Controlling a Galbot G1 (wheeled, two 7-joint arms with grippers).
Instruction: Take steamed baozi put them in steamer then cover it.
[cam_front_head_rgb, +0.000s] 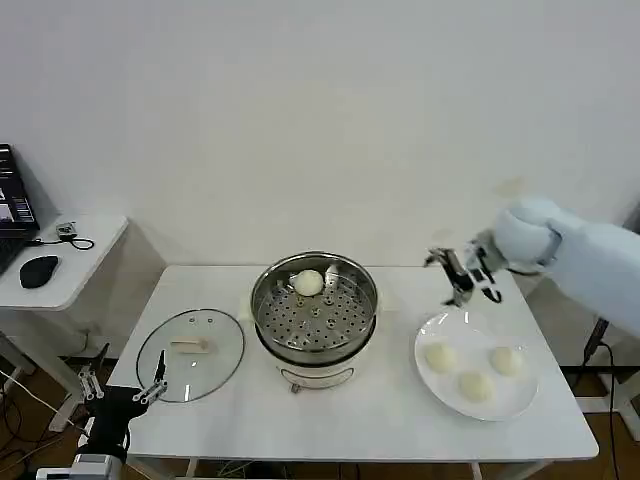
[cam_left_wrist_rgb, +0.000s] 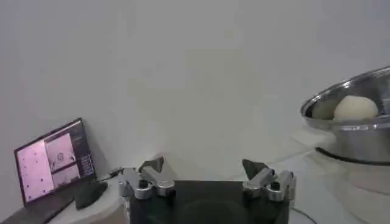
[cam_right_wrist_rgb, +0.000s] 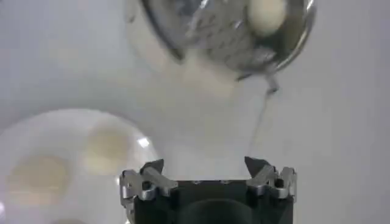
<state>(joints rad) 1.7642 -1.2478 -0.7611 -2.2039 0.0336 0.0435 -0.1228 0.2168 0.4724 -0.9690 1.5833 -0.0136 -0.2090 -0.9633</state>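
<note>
One baozi (cam_front_head_rgb: 308, 283) steamed-in at steamer's (cam_front_head_rgb: 314, 305) twelve o'clock; three more (cam_front_head_rgb: 473, 385) plated. Right tool (cam_front_head_rgb: 462, 278) open above, ready to pick; left tool (cam_front_head_rgb: 125, 385) open, parked.

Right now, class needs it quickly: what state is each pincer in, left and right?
Left pincer: open, holding nothing, beside the cover.
Right pincer: open, empty, above the plate.

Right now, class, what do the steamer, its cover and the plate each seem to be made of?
Steamer: probably stainless steel, shiny and mirror-like, with a perforated tray and a white base, possibly plastic.
Cover: apparently clear glass, since the table shows through it, with a metal rim and a pale handle, perhaps wood or plastic.
Plate: glossy white, likely ceramic or melamine.
</note>
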